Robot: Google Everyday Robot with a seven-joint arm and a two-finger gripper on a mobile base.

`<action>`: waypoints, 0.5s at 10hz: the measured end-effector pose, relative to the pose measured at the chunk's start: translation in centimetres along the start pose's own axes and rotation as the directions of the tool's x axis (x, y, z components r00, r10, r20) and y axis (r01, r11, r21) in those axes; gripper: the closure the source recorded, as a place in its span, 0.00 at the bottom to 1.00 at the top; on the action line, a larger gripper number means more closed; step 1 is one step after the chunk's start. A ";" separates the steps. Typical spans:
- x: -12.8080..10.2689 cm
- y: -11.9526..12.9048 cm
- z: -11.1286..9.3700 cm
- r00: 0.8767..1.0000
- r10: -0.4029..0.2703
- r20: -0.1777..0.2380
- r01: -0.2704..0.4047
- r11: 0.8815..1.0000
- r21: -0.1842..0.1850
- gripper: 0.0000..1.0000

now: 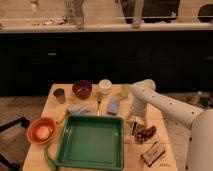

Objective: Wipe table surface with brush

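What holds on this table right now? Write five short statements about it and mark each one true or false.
1. The gripper hangs over the right part of the table, just right of the green tray. True.
2. The blue sponge lies inside the green tray. False: it lies on the table behind the tray.
3. The orange bowl stands to the left of the green tray. True.
4. The white cup stands at the near edge of the table. False: it stands at the far edge, next to the dark red bowl.
5. The arm comes in from the left. False: it comes in from the right.
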 end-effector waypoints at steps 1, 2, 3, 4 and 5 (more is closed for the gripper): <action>0.1 -0.2 0.2 1.000 -0.010 0.010 0.010 1.000 -0.006 0.20; 0.2 -0.3 0.5 1.000 -0.017 0.022 0.018 1.000 -0.013 0.20; 0.2 -0.2 0.7 0.999 -0.024 0.033 0.025 0.999 -0.021 0.20; 0.3 -0.3 0.9 0.998 -0.033 0.054 0.034 0.999 -0.022 0.20; 0.2 -0.4 1.0 0.998 -0.033 0.059 0.034 0.999 -0.020 0.20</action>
